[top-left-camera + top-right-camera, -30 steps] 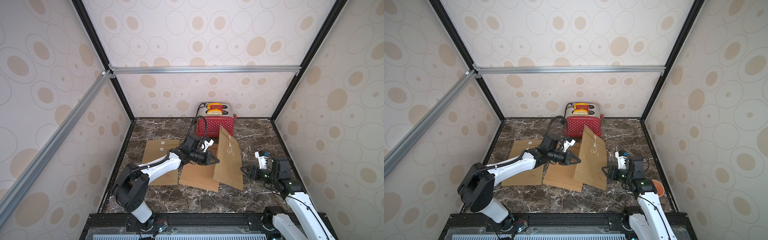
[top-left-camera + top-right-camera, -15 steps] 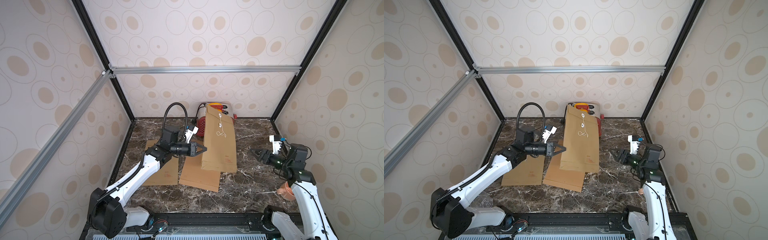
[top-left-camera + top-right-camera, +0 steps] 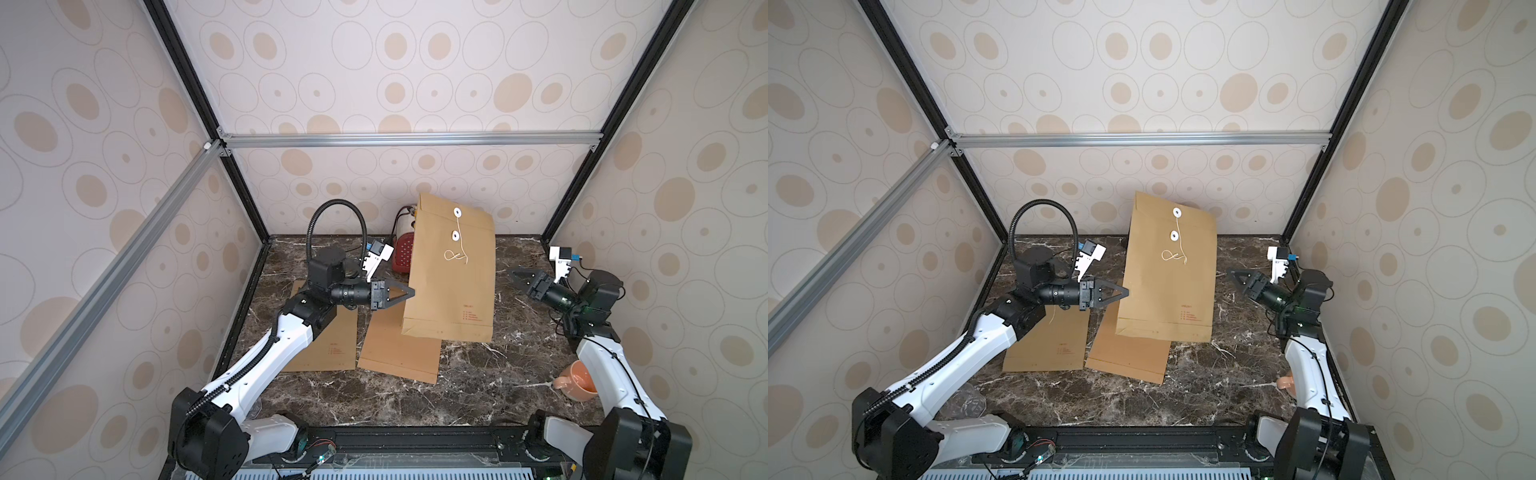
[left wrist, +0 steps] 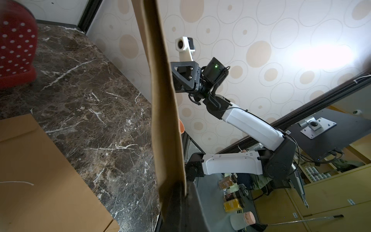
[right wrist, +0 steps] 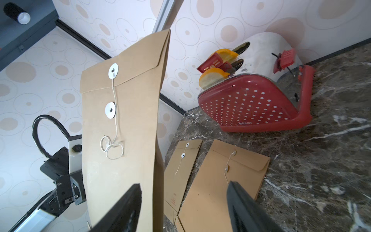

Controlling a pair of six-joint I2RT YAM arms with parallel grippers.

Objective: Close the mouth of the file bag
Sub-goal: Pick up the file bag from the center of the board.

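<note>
Left claw [image 3: 409, 292] pinches flat kraft-paper file bag [image 3: 453, 286] upright by its edge; right claw [image 3: 517, 275] spread, apart from bag; string [image 3: 456, 254] dangling.

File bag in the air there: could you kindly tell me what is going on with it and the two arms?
The left gripper, jaws shut on the side edge of the file bag, holds it upright above the table. The flap is folded down, but the string hangs loose, apparently not yet wound. The right gripper faces the bag with open jaws, apart from it.
</note>
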